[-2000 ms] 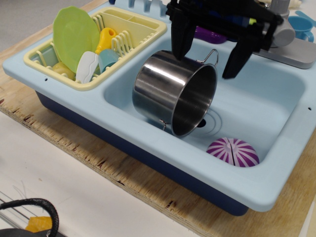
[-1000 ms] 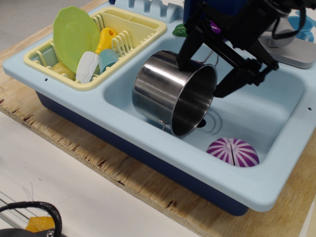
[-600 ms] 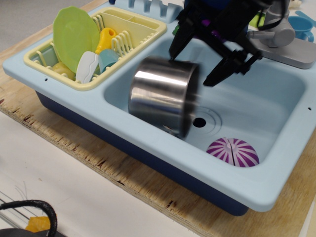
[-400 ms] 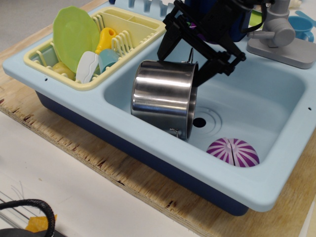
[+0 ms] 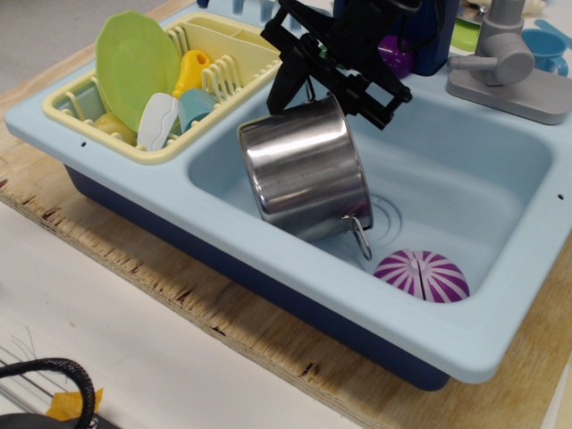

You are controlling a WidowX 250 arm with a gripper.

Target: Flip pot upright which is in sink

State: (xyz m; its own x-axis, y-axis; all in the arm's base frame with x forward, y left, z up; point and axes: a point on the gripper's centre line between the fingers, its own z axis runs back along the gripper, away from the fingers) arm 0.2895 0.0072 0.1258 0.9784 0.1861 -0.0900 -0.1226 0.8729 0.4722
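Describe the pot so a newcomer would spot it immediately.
Find the light-blue sink. In its basin, left of the drain and below the black gripper, sits the pot, tilted. It is the only shiny steel item, far larger than the striped purple dome nearby.

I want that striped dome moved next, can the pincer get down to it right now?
Not yet: the striped dome lies uncovered in the sink, apart from the pot, but the pincer is still busy at the pot's rim.
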